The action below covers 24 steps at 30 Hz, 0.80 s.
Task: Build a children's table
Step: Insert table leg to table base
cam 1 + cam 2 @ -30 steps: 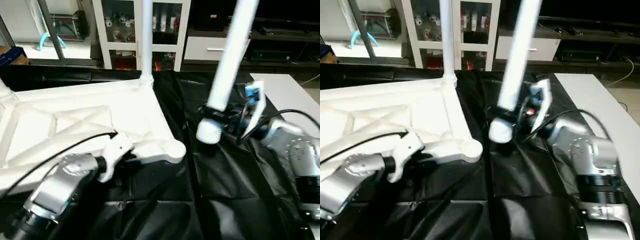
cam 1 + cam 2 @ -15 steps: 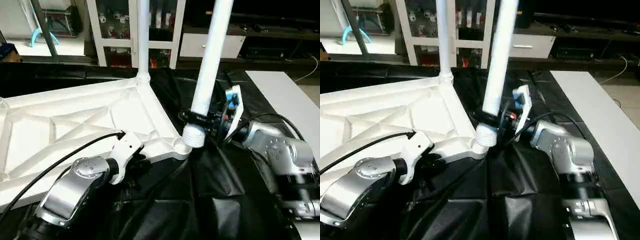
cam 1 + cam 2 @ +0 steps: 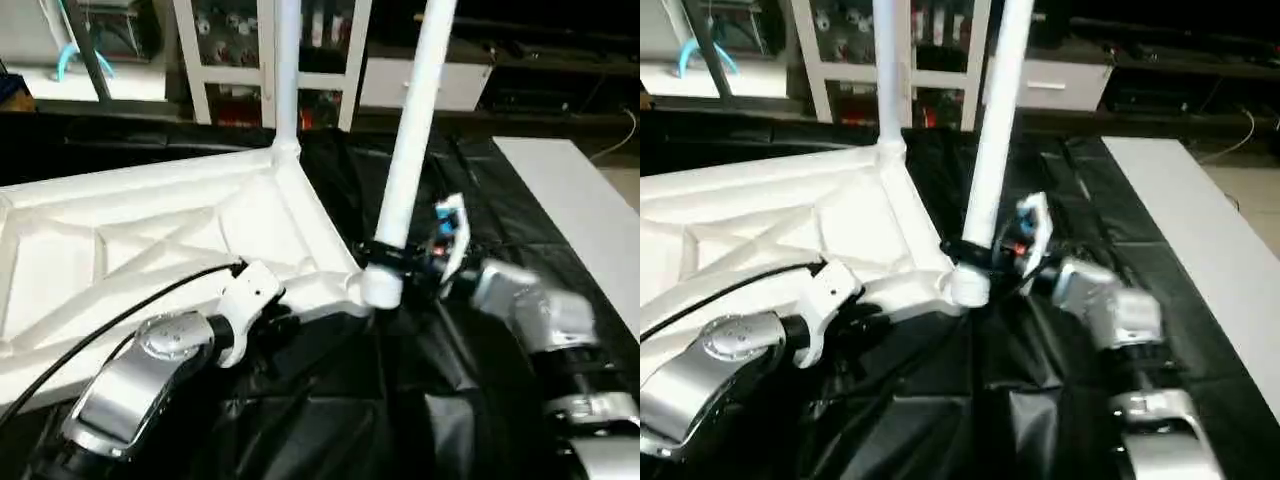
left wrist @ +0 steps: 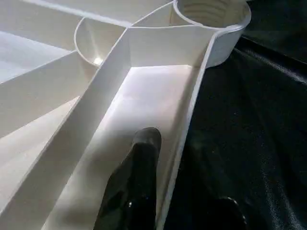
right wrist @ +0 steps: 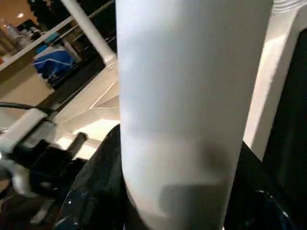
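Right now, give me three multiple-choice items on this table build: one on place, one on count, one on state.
1. Where is the threaded end of the leg that the right gripper holds?
A. at the near corner socket
B. flat on the black sheet
C. on the cabinet

2. How many legs already stand upright in the table top?
A. none
B. two
C. three

3. What is the left gripper doing?
A. hanging open in the air
B. holding a leg
C. gripping the top's rim

Key: 1 A, its end meets that corner; 2 B, two far-corner legs; 3 C, fingers straddle the rim.
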### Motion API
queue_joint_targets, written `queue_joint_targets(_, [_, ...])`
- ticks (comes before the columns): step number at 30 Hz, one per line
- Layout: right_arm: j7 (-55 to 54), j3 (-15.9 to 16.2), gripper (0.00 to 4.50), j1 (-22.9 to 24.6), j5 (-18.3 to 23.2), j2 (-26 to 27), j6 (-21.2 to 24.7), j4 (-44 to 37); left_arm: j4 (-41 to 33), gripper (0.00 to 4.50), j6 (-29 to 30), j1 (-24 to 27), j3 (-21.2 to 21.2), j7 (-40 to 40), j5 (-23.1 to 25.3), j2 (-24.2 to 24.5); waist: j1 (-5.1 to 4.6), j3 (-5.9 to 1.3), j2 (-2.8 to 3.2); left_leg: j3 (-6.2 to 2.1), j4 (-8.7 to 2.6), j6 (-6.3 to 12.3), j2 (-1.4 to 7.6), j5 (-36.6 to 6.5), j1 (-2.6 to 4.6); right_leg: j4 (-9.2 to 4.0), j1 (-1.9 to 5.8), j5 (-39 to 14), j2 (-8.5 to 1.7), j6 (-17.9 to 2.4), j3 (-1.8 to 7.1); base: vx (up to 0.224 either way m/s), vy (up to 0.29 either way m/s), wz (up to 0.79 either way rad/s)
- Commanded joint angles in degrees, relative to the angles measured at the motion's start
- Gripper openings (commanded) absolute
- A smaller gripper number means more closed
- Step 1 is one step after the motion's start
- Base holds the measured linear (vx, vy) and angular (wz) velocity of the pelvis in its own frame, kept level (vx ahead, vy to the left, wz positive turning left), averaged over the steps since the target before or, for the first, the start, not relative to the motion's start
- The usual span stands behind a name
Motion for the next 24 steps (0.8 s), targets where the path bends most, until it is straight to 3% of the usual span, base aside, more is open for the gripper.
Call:
queue_joint_targets(1, [-0.7,-1.5,1.89,-2.0,-0.5,0.1,-2.6,1.4,1.8,0.65,-1.1,0.7,-1.5,-2.0,-0.6,-0.4,-0.61,-2.31,0.01,0.89,-3.29,3.30,-0.44,0.7,0.57,-4.39,1.77,14.2,-4.39,-13.1,2.38,0.000,0.000,0.00])
queue_joint_targets(2, [-0.2,-1.6,1.89,-2.5,-0.8,0.3,-3.3,2.6,1.9,0.65,-1.4,0.6,-1.6,-2.2,-0.6,-0.4,-0.58,-2.45,0.35,0.85,-3.23,3.37,-0.42,0.7,0.59,-4.30,1.77,14.5,-4.46,-13.2,2.38,0.000,0.000,0.00])
queue_joint_targets(14, [5.6,1.0,1.89,-5.8,-4.5,1.9,-7.4,13.9,2.3,0.60,-2.8,0.6,-1.9,-3.7,-0.9,0.2,-0.69,-2.24,0.31,0.85,-3.33,3.96,-0.27,-0.4,0.49,-4.36,1.76,14.1,-4.54,-13.8,2.26,0.000,0.000,0.00])
queue_joint_targets(18, [5.1,0.4,1.89,-6.5,-5.0,2.6,-9.3,16.2,2.3,0.60,-3.1,0.6,-2.0,-3.9,-1.0,0.2,-0.68,-2.24,0.27,0.90,-3.33,4.04,-0.25,0.3,0.47,-4.27,1.68,14.6,-4.62,-14.1,2.31,0.000,0.000,0.00])
queue_joint_targets(22, [3.0,-1.1,1.89,-7.6,-6.7,3.2,-14.6,20.8,2.6,0.60,-3.5,0.5,-2.0,-4.0,-0.8,0.3,-0.57,-2.36,0.27,1.01,-3.19,4.42,-0.22,1.0,0.51,-4.12,1.61,15.8,-4.66,-14.4,2.32,0.000,0.000,0.00])
queue_joint_targets(24, [3.0,-1.1,1.89,-7.6,-6.7,3.2,-14.6,20.8,2.6,0.60,-3.5,0.5,-2.0,-4.0,-0.8,0.3,-0.62,-2.31,0.27,1.05,-3.20,4.47,-0.25,0.7,0.51,-4.16,1.60,15.7,-4.62,-14.5,2.36,0.000,0.000,0.00])
